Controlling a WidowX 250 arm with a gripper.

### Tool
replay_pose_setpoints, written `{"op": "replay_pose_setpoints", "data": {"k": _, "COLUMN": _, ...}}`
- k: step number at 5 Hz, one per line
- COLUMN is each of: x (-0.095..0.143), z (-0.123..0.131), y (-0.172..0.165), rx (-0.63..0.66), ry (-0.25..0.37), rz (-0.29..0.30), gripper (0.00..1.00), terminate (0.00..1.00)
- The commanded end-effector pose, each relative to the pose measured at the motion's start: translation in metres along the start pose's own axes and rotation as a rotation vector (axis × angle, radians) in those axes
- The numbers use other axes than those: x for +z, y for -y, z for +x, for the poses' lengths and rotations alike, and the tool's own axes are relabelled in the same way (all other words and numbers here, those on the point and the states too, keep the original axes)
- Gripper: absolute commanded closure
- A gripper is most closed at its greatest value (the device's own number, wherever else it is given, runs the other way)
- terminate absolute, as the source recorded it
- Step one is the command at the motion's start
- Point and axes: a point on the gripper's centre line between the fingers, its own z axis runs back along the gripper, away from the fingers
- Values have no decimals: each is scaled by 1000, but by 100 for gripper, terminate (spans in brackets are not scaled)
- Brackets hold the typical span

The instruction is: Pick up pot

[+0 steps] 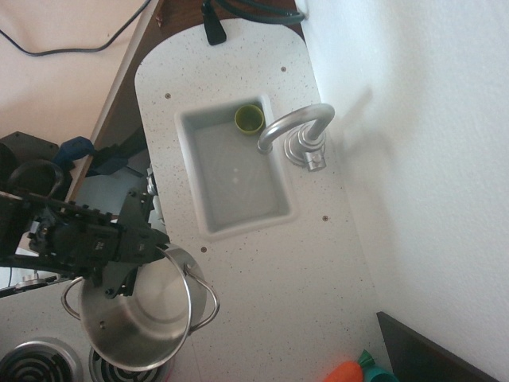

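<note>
The hand (127,267) was clamped on the sink-side rim of the pot (143,310), which hung tilted above the stove burner (127,368) by the counter's (262,263) front-left edge. A green cup (249,119) sat in the sink's (208,204) back corner, beside the faucet (296,127).

Counter (262,294) right of pot (139,310) lay open; faucet (298,131) w/ sink (238,171) (green cup (249,118) inside) blocked far side, burners (32,362) crowded near edge.
</note>
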Motion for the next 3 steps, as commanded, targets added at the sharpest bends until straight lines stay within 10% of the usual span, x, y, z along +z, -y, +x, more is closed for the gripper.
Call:
{"op": "replay_pose_setpoints", "data": {"k": 1, "x": 16, "z": 13, "y": 1, "rx": 3, "ry": 58, "rz": 2, "gripper": 0, "terminate": 0}}
{"op": "replay_pose_setpoints", "data": {"k": 2, "x": 18, "z": 19, "y": 0, "rx": 13, "ry": 68, "rz": 8, "gripper": 0, "terminate": 0}}
{"op": "replay_pose_setpoints", "data": {"k": 3, "x": 18, "z": 18, "y": 1, "rx": -6, "ry": 61, "rz": 17, "gripper": 0, "terminate": 100}}
